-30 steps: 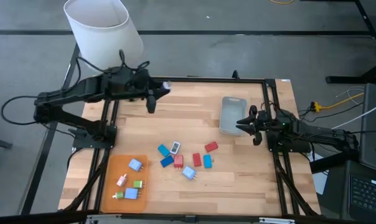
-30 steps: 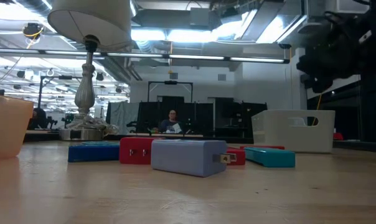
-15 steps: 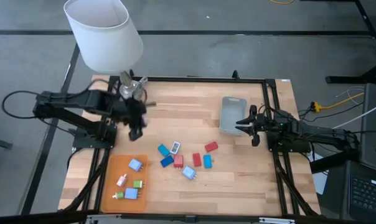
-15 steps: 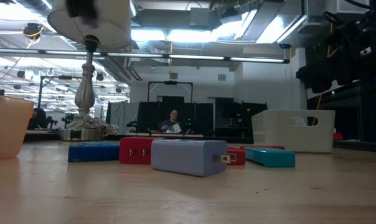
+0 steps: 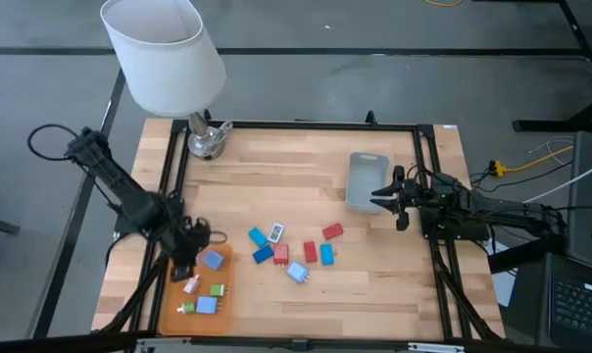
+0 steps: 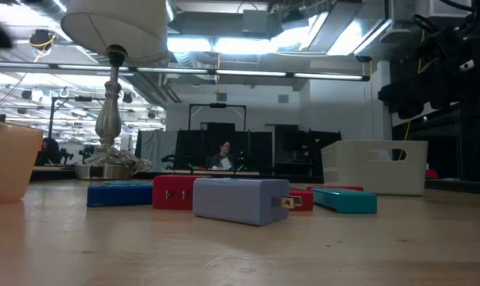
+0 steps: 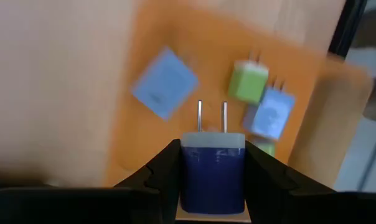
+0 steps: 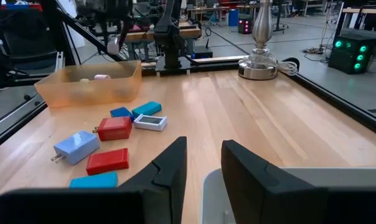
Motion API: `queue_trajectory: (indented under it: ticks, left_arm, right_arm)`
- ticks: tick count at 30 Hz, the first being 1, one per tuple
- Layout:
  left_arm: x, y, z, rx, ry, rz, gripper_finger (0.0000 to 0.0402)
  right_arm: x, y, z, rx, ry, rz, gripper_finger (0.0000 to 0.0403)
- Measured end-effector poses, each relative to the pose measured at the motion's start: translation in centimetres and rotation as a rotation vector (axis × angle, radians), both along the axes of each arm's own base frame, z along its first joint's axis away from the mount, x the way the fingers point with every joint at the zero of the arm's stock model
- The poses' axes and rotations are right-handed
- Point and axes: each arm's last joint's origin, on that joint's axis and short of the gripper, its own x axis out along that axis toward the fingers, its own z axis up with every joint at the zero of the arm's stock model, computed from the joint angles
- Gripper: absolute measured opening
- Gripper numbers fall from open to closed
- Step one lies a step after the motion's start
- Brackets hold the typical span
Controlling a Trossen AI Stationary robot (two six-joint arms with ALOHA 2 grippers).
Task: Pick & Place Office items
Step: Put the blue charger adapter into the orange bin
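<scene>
Left gripper [image 5: 182, 263] sits over the far-left part of the flat orange tray [image 5: 173, 299], jaws clamped on a dark blue charger block [image 7: 211, 175]. In the left wrist view the block's two metal prongs point straight out ahead of the fingers, long axis in line with them.

On the tray: light blue square plug [image 7: 165, 82], green plug [image 7: 249, 81], another light blue plug [image 7: 272, 114], all boxy smooth plastic.

Loose pile mid-table on the wood-plank top [image 5: 306, 176]: red blocks [image 5: 332, 231], teal block [image 5: 326, 254], light blue plug [image 5: 298, 272], lying flat at mixed angles.

Right gripper [image 5: 388, 196] waits, jaws partly open and empty, beside the translucent grey-blue bin [image 5: 366, 180]. White-shaded lamp [image 5: 163, 51] at far-left corner.
</scene>
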Motion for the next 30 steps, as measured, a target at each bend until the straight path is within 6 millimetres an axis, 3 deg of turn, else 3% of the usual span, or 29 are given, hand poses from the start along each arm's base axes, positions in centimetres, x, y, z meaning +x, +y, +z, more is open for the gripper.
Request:
queue_trajectory:
  ticks: [5, 12, 14, 18, 21, 25, 30]
  left_arm:
    - [-1.3, -1.2, -4.4, -0.04, 0.044, 0.072, 0.0126]
    - [-2.4, -0.3, -8.1, 0.015, 0.108, 0.184, 0.0126]
    - [-2.7, -0.1, -8.9, 0.004, 0.145, 0.196, 0.0148]
    - [-3.0, -0.2, -9.2, -0.021, 0.175, 0.186, 0.0249]
    - [-3.0, -0.3, -9.2, -0.038, 0.17, 0.178, 0.03]
    - [-2.6, -0.7, -8.5, -0.122, 0.098, 0.199, 0.0317]
    - [-2.3, -0.6, -6.7, -0.17, -0.022, 0.223, 0.031]
  right_arm:
    - [0.0, 0.0, 0.0, 0.0, 0.0, 0.0, 0.01]
    - [0.0, 0.0, 0.0, -0.001, 0.0, 0.0, 0.01]
    - [0.0, 0.0, 0.0, -0.001, 0.0, 0.0, 0.01]
    - [0.0, 0.0, 0.0, -0.001, 0.0, 0.0, 0.01]
    - [0.0, 0.0, 0.0, -0.002, 0.0, 0.0, 0.01]
    - [0.0, 0.0, 0.0, -0.002, 0.0, 0.0, 0.01]
    - [0.0, 0.0, 0.0, -0.002, 0.0, 0.0, 0.01]
